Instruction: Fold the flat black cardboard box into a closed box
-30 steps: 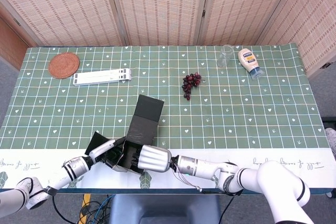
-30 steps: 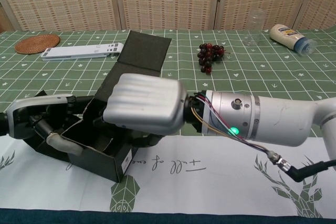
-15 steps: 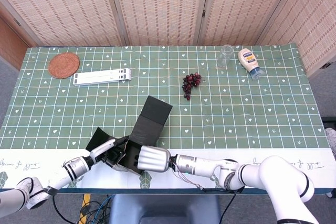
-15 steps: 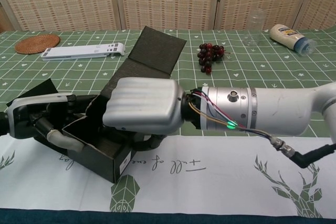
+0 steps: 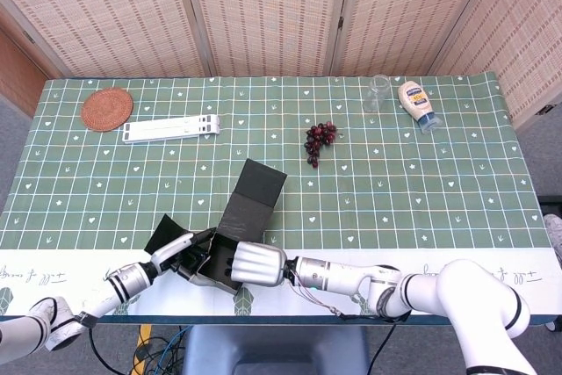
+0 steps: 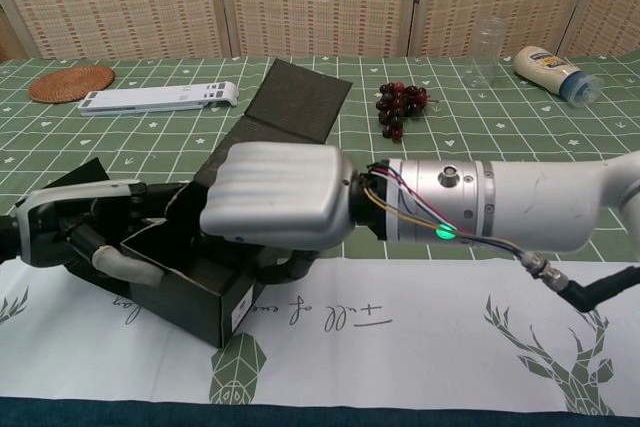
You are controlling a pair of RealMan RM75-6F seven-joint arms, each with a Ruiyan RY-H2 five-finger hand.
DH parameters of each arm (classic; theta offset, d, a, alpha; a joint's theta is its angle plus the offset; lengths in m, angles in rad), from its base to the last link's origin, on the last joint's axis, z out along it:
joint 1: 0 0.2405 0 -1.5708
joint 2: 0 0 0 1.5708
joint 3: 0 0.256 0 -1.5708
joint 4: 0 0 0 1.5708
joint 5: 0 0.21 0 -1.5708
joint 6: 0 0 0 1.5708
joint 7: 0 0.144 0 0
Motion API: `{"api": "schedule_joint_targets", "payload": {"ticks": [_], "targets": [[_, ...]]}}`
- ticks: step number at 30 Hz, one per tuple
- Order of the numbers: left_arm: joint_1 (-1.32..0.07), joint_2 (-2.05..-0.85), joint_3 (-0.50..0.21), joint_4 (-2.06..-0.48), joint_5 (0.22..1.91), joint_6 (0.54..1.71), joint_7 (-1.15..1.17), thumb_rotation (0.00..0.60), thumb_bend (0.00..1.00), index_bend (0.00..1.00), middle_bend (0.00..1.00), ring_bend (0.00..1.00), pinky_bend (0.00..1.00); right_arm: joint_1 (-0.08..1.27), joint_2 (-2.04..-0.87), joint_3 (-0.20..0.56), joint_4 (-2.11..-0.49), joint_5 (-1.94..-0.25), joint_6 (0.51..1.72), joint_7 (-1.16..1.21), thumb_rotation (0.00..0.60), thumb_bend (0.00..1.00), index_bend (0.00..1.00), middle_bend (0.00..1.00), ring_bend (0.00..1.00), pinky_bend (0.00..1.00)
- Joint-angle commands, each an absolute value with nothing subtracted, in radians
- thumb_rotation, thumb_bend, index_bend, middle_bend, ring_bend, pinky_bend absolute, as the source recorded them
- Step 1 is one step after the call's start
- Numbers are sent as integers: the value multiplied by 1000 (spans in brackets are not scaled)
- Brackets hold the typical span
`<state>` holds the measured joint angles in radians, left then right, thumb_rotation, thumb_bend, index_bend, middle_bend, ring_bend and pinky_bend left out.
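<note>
Over the last second the black cardboard box's long lid flap had swung a little clockwise, so it pointed more toward the grapes (image 5: 320,140), and the side flap (image 5: 164,233) on the left had fallen further out. Between the half-second picture and this one almost nothing shifted.

The box sat at the near edge of the table, partly erected: its walls stood, the top was open, and the lid flap lay back, tilted away from the robot. The right hand (image 6: 278,193) was clenched over the near right wall, its fingers curling down under the rim and grasping the box. The left hand (image 6: 75,230) held the left end, fingers hooked over that wall and reaching into the opening.

This looked like the squaring-up step, with the closing still undone. The next move would probably call for tucking the left side flap inward while the right hand steadied the body, then bringing the lid flap over.

The box held nothing that could be seen beyond the fingers. The clear glass (image 5: 378,93) at the far side appeared empty; the mayonnaise bottle (image 5: 416,104) lay beside it.
</note>
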<state>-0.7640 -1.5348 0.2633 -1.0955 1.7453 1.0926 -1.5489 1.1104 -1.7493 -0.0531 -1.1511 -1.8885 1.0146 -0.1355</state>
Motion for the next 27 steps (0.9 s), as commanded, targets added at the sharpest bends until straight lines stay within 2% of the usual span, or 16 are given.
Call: {"api": "schedule_joint_targets", "payload": {"ticks": [1, 2, 4, 6, 8, 13, 16, 19, 27], "targets": [[-763, -1535, 261, -1096, 1741, 1091, -1549, 600, 98, 108, 145, 661, 857, 1111, -1743, -55, -1155, -1886, 1006, -143, 600, 446, 615, 613, 761, 1000], [-762, -1535, 261, -1096, 1740, 1090, -1549, 600, 98, 108, 145, 661, 857, 1110, -1740, -55, -1157, -1885, 1004, -151, 600, 445, 572, 583, 761, 1000], [-760, -1535, 258, -1096, 1735, 1090, -1548, 600, 98, 108, 145, 661, 857, 1108, -1736, -55, -1162, -1882, 1000, -160, 600, 438, 407, 470, 761, 1000], [-758, -1536, 255, -1097, 1730, 1088, -1548, 600, 98, 108, 145, 661, 857, 1106, -1730, -53, -1170, -1878, 994, -173, 600, 432, 300, 375, 760, 1000], [-756, -1536, 253, -1099, 1727, 1087, -1544, 600, 98, 108, 145, 661, 857, 1103, -1723, -52, -1180, -1873, 988, -186, 600, 422, 215, 301, 759, 1000], [-754, -1535, 246, -1107, 1722, 1086, -1530, 600, 98, 106, 145, 661, 857, 1098, -1704, -46, -1205, -1860, 979, -203, 600, 400, 60, 200, 745, 1000], [-754, -1532, 240, -1116, 1718, 1084, -1516, 600, 98, 100, 145, 657, 857, 1092, -1690, -39, -1223, -1853, 985, -214, 600, 373, 2, 163, 737, 1000], [-752, -1525, 235, -1128, 1713, 1082, -1488, 600, 98, 76, 137, 639, 857, 1077, -1665, -31, -1254, -1842, 1001, -217, 600, 364, 0, 141, 731, 1000], [-737, -1481, 222, -1181, 1696, 1086, -1368, 600, 98, 10, 19, 599, 857, 1002, -1530, -18, -1428, -1737, 1005, -218, 600, 363, 0, 156, 728, 1000]]}}
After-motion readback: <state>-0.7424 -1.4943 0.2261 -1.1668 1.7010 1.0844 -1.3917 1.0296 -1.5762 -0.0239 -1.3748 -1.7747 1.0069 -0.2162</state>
